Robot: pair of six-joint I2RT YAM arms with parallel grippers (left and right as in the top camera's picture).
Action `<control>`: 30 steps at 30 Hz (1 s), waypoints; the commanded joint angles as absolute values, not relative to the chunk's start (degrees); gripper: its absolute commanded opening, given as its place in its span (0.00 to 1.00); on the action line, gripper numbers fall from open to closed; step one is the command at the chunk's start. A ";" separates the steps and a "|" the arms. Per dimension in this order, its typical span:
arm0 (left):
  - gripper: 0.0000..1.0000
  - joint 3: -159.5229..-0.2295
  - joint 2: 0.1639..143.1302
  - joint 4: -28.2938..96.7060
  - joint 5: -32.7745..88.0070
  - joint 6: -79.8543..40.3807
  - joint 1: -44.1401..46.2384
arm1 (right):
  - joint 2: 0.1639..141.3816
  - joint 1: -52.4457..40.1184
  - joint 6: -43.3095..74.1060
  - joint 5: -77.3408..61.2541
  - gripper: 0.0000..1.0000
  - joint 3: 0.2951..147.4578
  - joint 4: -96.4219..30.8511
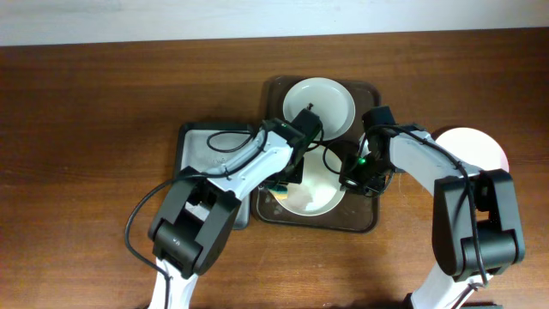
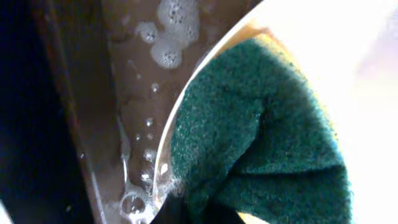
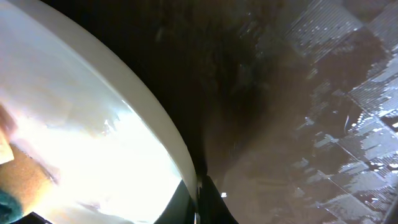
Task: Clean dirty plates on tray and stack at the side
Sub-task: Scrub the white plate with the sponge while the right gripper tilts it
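Both arms hide much of the lower plate point(image 1: 316, 199) in the tray point(image 1: 360, 216) at frame centre. The left gripper point(image 2: 186, 213), a dark block near the centre, is clenched on a green sponge point(image 2: 261, 143) lying on that plate. The right gripper point(image 3: 200, 202) pinches the plate's rim. The upper plate point(image 1: 319, 103) shows almost whole. At right, the arm half covers a third plate point(image 1: 476, 148) on the tabletop point(image 1: 86, 129).

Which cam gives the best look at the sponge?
Left wrist: the sponge fills about a third of the frame, green scouring face up on the plate. Overhead shows only a sliver beneath the left arm. Right wrist catches just a corner at bottom left.
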State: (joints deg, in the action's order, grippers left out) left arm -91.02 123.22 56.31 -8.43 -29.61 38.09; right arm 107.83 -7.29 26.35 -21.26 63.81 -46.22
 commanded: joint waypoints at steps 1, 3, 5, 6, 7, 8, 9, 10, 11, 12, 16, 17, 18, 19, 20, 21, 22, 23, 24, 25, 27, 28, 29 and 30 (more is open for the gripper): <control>0.00 -97.67 125.05 63.07 -13.06 -29.04 33.82 | 108.86 -6.24 25.21 -13.56 0.04 63.05 -47.11; 0.00 -102.04 124.31 67.07 -9.91 -28.99 32.12 | 107.57 -6.24 21.26 -14.57 0.04 63.07 -47.09; 0.00 -105.19 122.48 71.31 -9.39 -28.03 29.43 | 104.07 -6.24 16.99 -16.14 0.04 63.07 -47.11; 0.00 -105.27 121.43 71.79 -8.80 -26.35 28.21 | 102.59 -6.31 16.01 -16.10 0.04 63.07 -47.27; 0.00 -105.27 120.07 72.71 -8.43 -24.10 26.41 | 100.60 -6.35 14.57 -16.10 0.04 63.07 -47.55; 0.00 -105.27 119.26 73.47 -8.29 -22.52 25.06 | 98.10 -6.35 13.32 -16.03 0.04 63.07 -48.03; 0.00 -105.27 118.19 74.98 -8.08 -20.53 22.68 | 96.09 -6.35 12.27 -15.88 0.04 63.07 -48.51; 0.00 -105.25 117.71 75.79 -7.03 -18.74 21.06 | 94.02 -6.35 12.19 -15.79 0.04 63.07 -49.01; 0.00 -105.25 117.58 76.27 -4.56 -15.86 19.40 | 92.01 -6.39 12.21 -15.16 0.04 63.07 -49.54; 0.00 -105.25 117.58 76.69 -2.02 -13.15 18.11 | 90.06 -6.55 12.21 -13.93 0.04 63.07 -50.11; 0.00 -101.58 117.58 76.16 4.36 -4.84 13.56 | 82.04 -10.31 12.51 -0.19 0.04 63.07 -53.25; 0.00 -99.68 117.58 75.07 5.19 -3.75 12.91 | 80.73 -11.75 12.82 2.68 0.04 63.07 -53.74; 0.00 -98.08 117.58 73.93 6.59 -3.07 12.53 | 79.96 -13.04 13.19 5.21 0.04 63.07 -54.04; 0.00 -95.35 117.58 71.70 8.88 -2.94 12.14 | 79.11 -15.16 14.17 9.37 0.04 63.07 -54.33; 0.00 -93.27 117.58 69.63 10.59 -2.94 11.92 | 78.76 -17.34 14.17 13.26 0.04 63.07 -54.52; 0.00 -91.22 117.58 67.46 11.97 -2.96 11.92 | 78.72 -19.11 14.20 16.56 0.04 63.07 -54.70; 0.04 -89.65 117.58 65.82 12.27 -2.96 11.94 | 78.74 -21.93 14.20 20.71 0.04 63.07 -54.96; 0.06 -89.25 117.58 65.56 12.25 -2.94 11.94 | 78.74 -23.38 14.20 22.68 0.04 63.07 -55.00; 0.09 -89.23 117.56 65.67 12.25 -2.94 11.94 | 78.72 -25.21 14.20 25.19 0.04 63.11 -55.00; 0.12 -89.23 117.40 65.73 12.25 -2.94 11.94 | 78.72 -26.70 14.20 27.51 0.04 63.20 -55.11; 0.16 -89.23 115.77 65.80 12.25 -2.94 11.92 | 78.72 -31.03 14.22 34.59 0.04 63.70 -55.83; 0.20 -89.23 114.59 65.76 12.25 -2.94 11.92 | 78.72 -33.36 15.18 38.83 0.04 64.20 -56.69; 0.24 -89.23 113.23 65.73 12.25 -2.94 11.92 | 78.72 -35.09 17.50 42.59 0.04 64.60 -57.71; 0.28 -89.23 111.87 65.76 12.23 -2.94 11.92 | 78.72 -36.91 19.38 46.26 0.04 65.01 -58.83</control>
State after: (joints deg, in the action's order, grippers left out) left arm -89.34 118.34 65.89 10.79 -3.88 12.23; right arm 79.55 -32.67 14.35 31.07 63.33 -57.12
